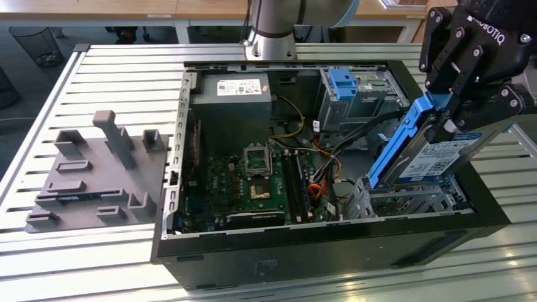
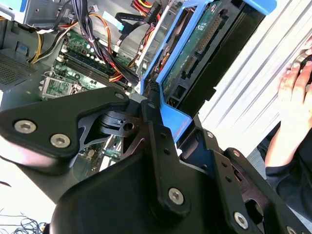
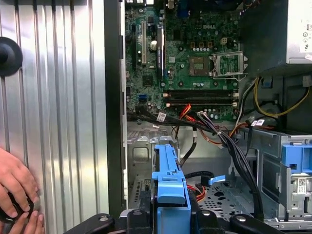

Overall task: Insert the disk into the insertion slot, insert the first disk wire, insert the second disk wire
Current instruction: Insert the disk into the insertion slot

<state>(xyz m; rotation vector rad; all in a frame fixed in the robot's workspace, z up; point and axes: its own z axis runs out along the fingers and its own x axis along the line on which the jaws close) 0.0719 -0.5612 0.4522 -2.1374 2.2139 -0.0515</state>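
Disk (image 1: 419, 160), clenched edgewise by the gripper (image 1: 457, 116), is held about upright over the insertion slot (image 1: 415, 202).

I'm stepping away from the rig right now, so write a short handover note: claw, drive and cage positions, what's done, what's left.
The claw is shut on the hard drive, gripping its blue frame.
The hard drive hangs about upright over the drive cage, lower end near it, not seated.
Done: drive lifted and brought to the cage.
Left: seating the drive and plugging in both wires; its connector end has nothing plugged in.
Note: a person's hand rests on the table beside the computer case.
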